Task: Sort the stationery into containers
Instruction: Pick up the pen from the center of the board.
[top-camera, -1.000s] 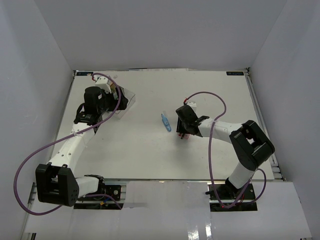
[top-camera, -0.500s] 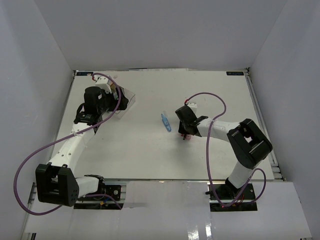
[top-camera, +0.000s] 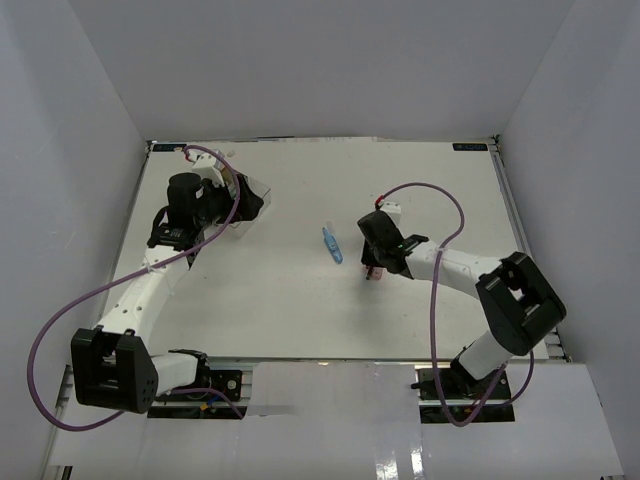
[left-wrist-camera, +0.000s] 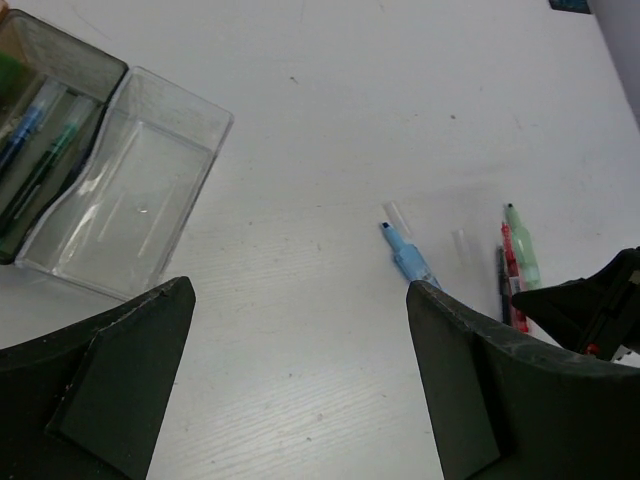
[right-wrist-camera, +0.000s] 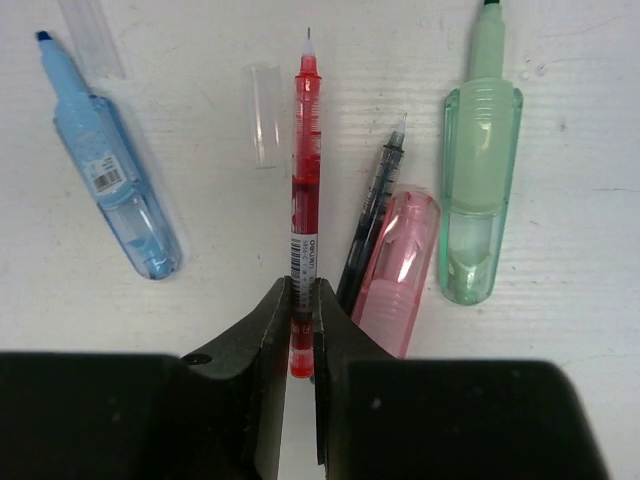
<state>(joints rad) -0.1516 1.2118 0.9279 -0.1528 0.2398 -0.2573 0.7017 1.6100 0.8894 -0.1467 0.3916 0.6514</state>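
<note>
Closed in since a second ago, now clamped on red pen (right-wrist-camera: 303, 170) tail: lift right gripper (right-wrist-camera: 300, 290) straight, clear of black pen (right-wrist-camera: 378, 190) just beside jaws; leave left gripper (left-wrist-camera: 300, 300) spread wide.

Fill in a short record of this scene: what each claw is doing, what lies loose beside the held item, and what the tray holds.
Right claw: shut on the red pen, near its back end
Left claw: open, holding nothing
Loose beside the red pen: blue marker, black pen, pink marker, mint marker, all lying flat
Tray: grey compartment holds pens; clear compartment looks bare
</note>
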